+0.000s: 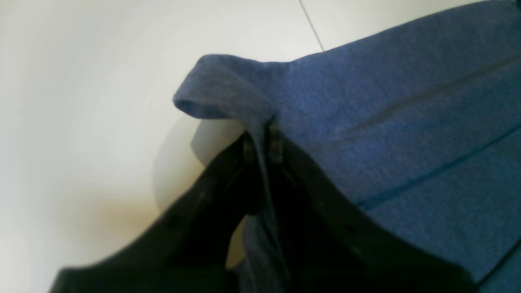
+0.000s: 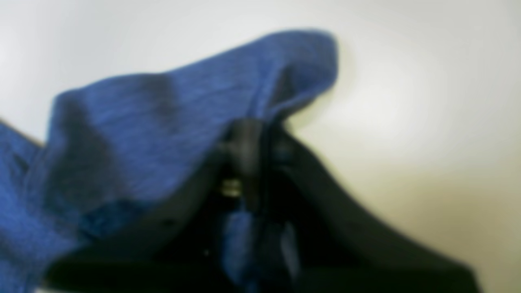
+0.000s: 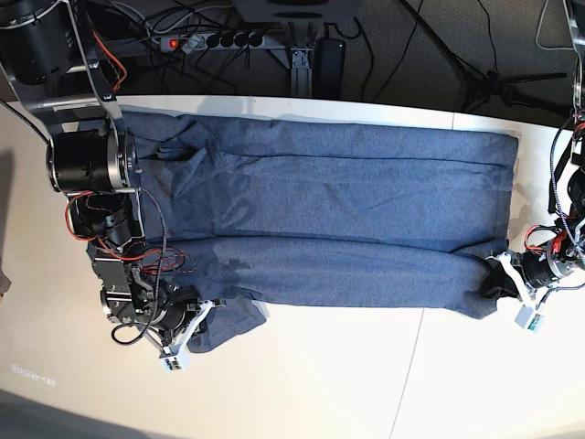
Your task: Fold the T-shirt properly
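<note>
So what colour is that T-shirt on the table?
Heathered blue-grey, plain with no print showing. The T-shirt shows best in the base view.

left claw pinched closed, right claw pinched closed, both arms low

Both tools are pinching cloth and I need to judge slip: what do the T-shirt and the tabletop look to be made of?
T-shirt: soft knit, likely cotton jersey; matte, heathered blue-grey, with fine flecked texture and limp folds at the left tool and right tool.
Tabletop: smooth, hard white board, probably laminate; faint sheen, and a thin seam between panels. The exact material is unclear.
</note>
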Controlling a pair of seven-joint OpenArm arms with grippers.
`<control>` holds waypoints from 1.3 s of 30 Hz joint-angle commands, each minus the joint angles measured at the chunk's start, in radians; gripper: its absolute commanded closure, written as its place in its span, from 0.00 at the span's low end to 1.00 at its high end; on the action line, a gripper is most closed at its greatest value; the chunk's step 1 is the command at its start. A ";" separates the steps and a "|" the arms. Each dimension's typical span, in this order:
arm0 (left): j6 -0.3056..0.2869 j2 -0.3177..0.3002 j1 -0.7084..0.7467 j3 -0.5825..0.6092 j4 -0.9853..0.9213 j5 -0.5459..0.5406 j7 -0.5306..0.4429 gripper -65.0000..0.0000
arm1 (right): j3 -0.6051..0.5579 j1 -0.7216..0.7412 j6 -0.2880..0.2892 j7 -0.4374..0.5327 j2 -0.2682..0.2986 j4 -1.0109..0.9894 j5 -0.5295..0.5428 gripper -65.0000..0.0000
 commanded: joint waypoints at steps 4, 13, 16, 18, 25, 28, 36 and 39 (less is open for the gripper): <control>-0.002 -0.020 -0.028 -0.007 0.013 -0.012 -0.022 1.00 | -0.003 0.005 0.064 0.003 0.012 0.001 -0.100 1.00; -0.002 -0.020 -0.040 -0.001 0.025 0.151 -0.169 1.00 | -0.003 -0.002 0.064 0.030 0.061 0.085 -0.116 1.00; -0.002 -0.027 -0.020 0.051 0.065 0.268 -0.229 1.00 | -0.003 -0.046 0.065 0.035 0.096 0.187 -0.111 1.00; -0.002 -0.039 -0.003 0.098 0.105 0.354 -0.309 1.00 | -0.003 -0.089 0.067 0.038 0.120 0.269 -0.085 1.00; 0.077 -0.077 0.032 0.126 0.238 0.520 -0.382 1.00 | -0.040 -0.249 0.068 0.074 0.214 0.521 -0.038 1.00; 0.140 -0.083 0.059 0.126 0.283 0.624 -0.407 1.00 | -0.077 -0.319 0.068 0.131 0.264 0.617 -0.057 1.00; 0.331 -0.123 0.182 0.126 0.362 0.891 -0.531 1.00 | -0.137 -0.458 0.064 0.202 0.389 0.820 -0.096 1.00; 0.430 -0.125 0.217 0.126 0.378 0.935 -0.539 1.00 | -0.137 -0.477 0.064 0.238 0.422 0.855 -0.102 1.00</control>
